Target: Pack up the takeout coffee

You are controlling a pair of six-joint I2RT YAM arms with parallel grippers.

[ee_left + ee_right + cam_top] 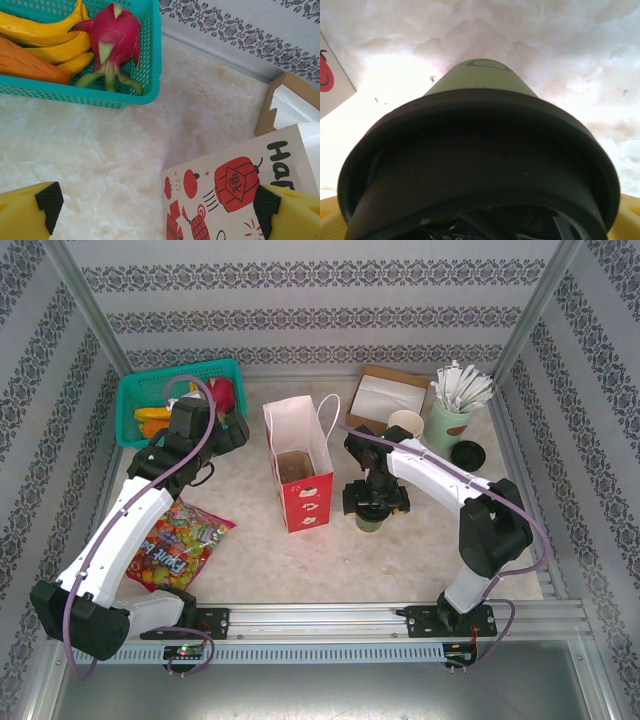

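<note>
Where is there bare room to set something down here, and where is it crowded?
Widest bare patch: the near strip of table between the candy bag and the right arm's base, in front of the paper bag. A narrower one runs along the back wall between the basket and the napkin box. Crowded: back right, around stick cup and loose lid.

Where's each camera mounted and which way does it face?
Top external: above, behind the robot, looking down on the table; left arm and right arm show.
Left wrist: looks down past its open gripper at the teal basket and paper bag.
Right wrist: just above the takeout coffee, facing its lid; yellow fingers in the corners.
Shared: top and left wrist both see basket and bag.
</note>
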